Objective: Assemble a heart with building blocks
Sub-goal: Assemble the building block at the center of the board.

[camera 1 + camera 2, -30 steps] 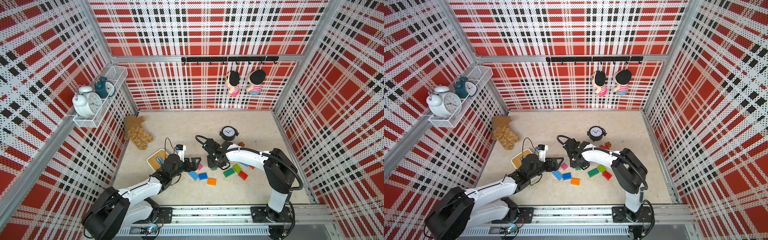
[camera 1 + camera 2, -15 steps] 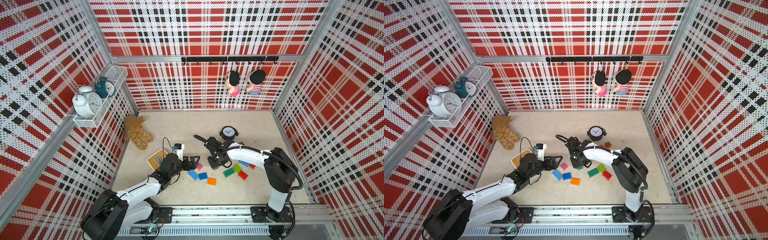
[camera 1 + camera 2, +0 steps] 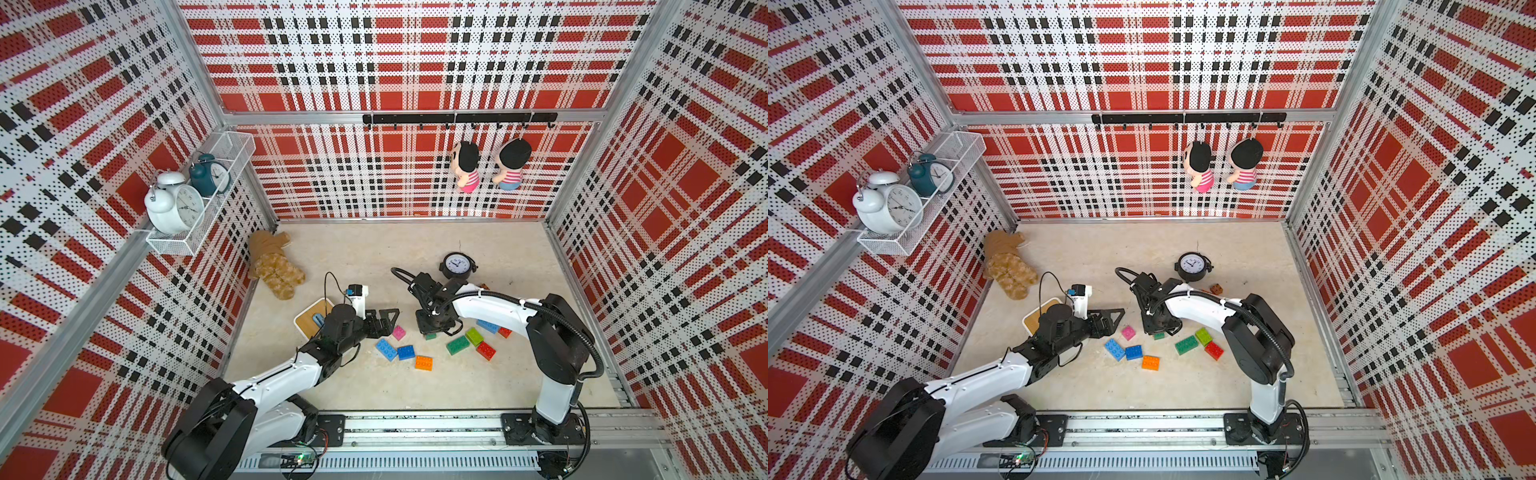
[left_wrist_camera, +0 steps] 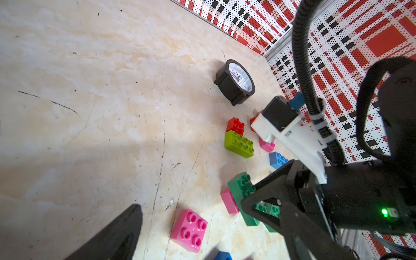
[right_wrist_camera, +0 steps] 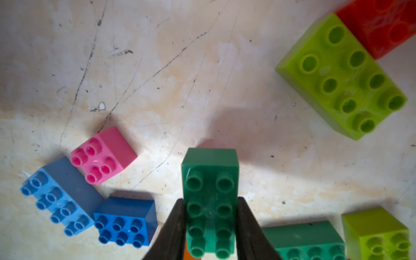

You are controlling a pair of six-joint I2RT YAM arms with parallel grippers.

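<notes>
At least ten studded blocks show in a top view, at lower centre of the frame: one pink block (image 3: 1128,332), two light blue blocks (image 3: 1114,349), one blue block (image 3: 1133,352), one orange block (image 3: 1150,363), one dark green brick (image 3: 1159,336), one loose dark green block (image 3: 1186,345), one lime block (image 3: 1203,336) and two red blocks (image 3: 1214,350). The right wrist view adds one longer lime brick (image 5: 342,76) with a third red block (image 5: 378,22) just beside it.

All are glossy hard plastic, square or rectangular, topped with round hollow studs. The desk (image 3: 1183,386) is pale, marbled and scratched.

We count two end effectors. The right end effector (image 5: 211,201) is clamped on the dark green brick, a two-by-four-stud piece. Its black fingers press the two long sides near one end, so about half the brick juts past the fingertips. In both top views this brick sits directly under that end effector, near the pink block and to its right. We cannot tell whether it touches the desk. The left end effector (image 3: 390,322) is spread wide and empty, just left of the pink block.
</notes>
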